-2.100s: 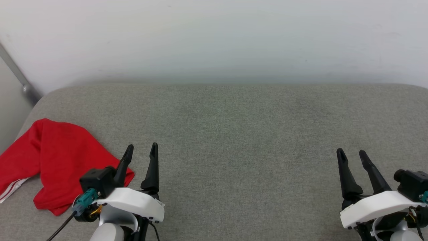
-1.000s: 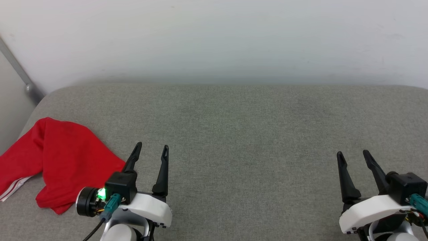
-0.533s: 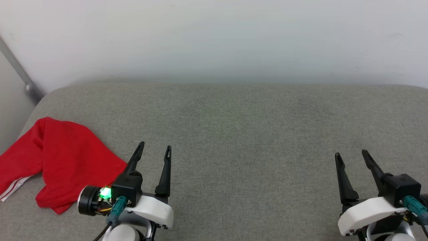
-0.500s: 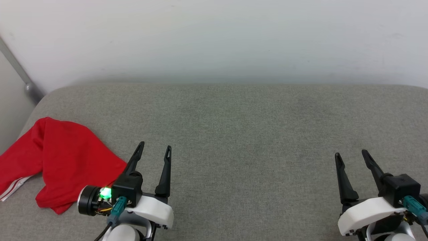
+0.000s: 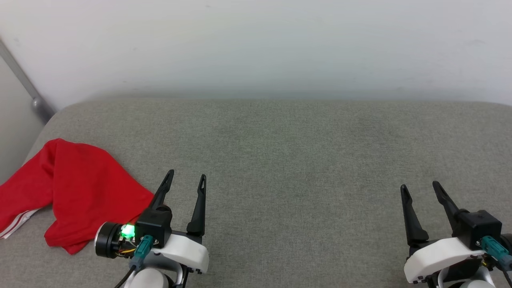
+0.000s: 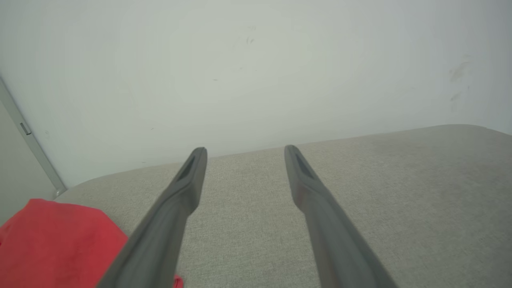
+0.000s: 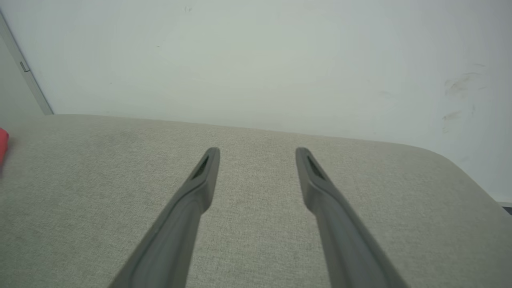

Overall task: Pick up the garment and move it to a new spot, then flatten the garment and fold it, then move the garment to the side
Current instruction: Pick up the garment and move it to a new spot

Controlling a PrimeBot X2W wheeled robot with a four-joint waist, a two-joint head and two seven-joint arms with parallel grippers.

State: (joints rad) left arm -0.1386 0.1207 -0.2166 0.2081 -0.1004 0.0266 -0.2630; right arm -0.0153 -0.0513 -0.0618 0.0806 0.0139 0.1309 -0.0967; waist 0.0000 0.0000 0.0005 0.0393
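Head view: the garment (image 5: 80, 188), a red jersey-style T-shirt, lies crumpled at the near-left edge of the grey fabric-covered padded surface (image 5: 280, 160). A strip of white striped trim (image 5: 16, 226) shows at its left side. No lettering or number is visible in this heap.

The left gripper (image 5: 187, 174) stands just right of the garment's near-right corner, jaws spread, holding nothing. From the head view, contact between its left finger and the cloth cannot be confirmed. In the left wrist view the left gripper (image 6: 245, 149) points toward the white wall (image 6: 256, 60), with the garment (image 6: 56, 240) off to the lower left of the fingers.

The right gripper (image 5: 419, 185) is well apart at the near right, also spread and empty. In the right wrist view the right gripper (image 7: 258, 150) has bare fabric beneath it, with a red sliver of the garment (image 7: 3, 146) at the left edge.

Step in hand, as judged: the first pick-up, not yet started.

Next move, as judged:
1. Swing the left gripper left, over the cloth.
2. Lower it onto a raised fold.
3. Close on enough layers to lift the garment clear.
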